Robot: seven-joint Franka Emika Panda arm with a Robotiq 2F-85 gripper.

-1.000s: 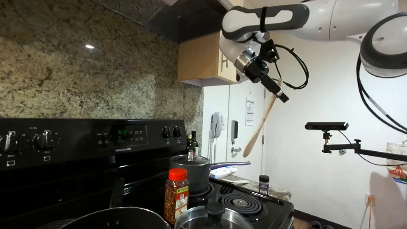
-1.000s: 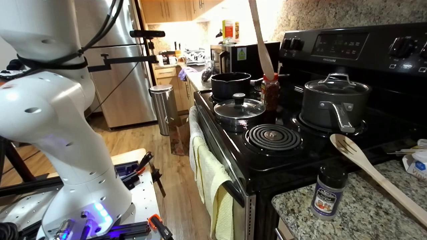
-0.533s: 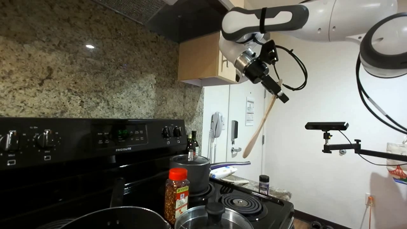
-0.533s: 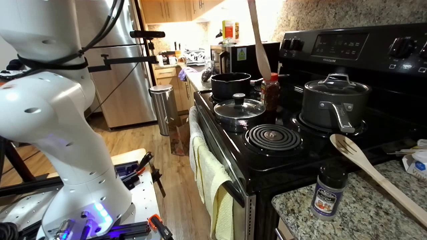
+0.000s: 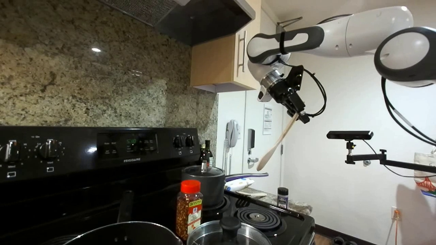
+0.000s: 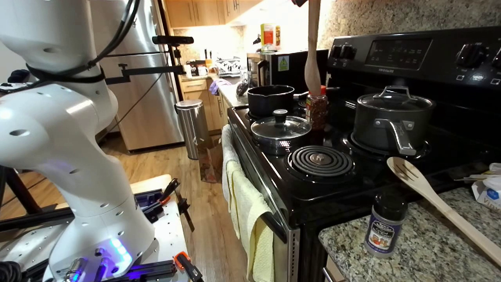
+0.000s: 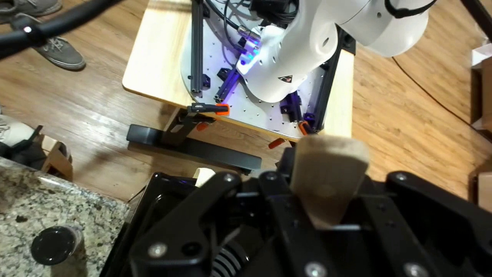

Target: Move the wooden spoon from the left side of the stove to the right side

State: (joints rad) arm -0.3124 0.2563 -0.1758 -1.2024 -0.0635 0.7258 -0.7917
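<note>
The wooden spoon [image 5: 277, 144] hangs in the air above the far end of the stove [image 5: 76, 149], tilted, with its bowl down. In an exterior view, its handle and bowl [image 6: 312, 58] show in front of the microwave, and the bowl overlaps a red-lidded jar. My gripper [image 5: 302, 117] is shut on the upper handle. In an exterior view, only a dark fingertip shows at the top edge. In the wrist view, the blurred handle end [image 7: 328, 169] stands up between the finger links; the fingertips are hidden. The stove top [image 6: 344, 192] carries several pots and coil burners.
A lidded grey pot [image 6: 391, 121], a glass-lidded pan [image 6: 281, 127], a black pot [image 6: 270, 100] and the red-lidded jar [image 5: 189, 211] stand on the stove. A slotted wooden utensil [image 6: 442, 205] and a purple-labelled spice jar [image 6: 385, 227] are on the granite counter. A cabinet [image 5: 218, 64] hangs behind the arm.
The arm and gripper have come down and the wrist has turned. The spoon tilts more in an exterior view; elsewhere its handle has shifted right and a fingertip now shows. The grip holds.
</note>
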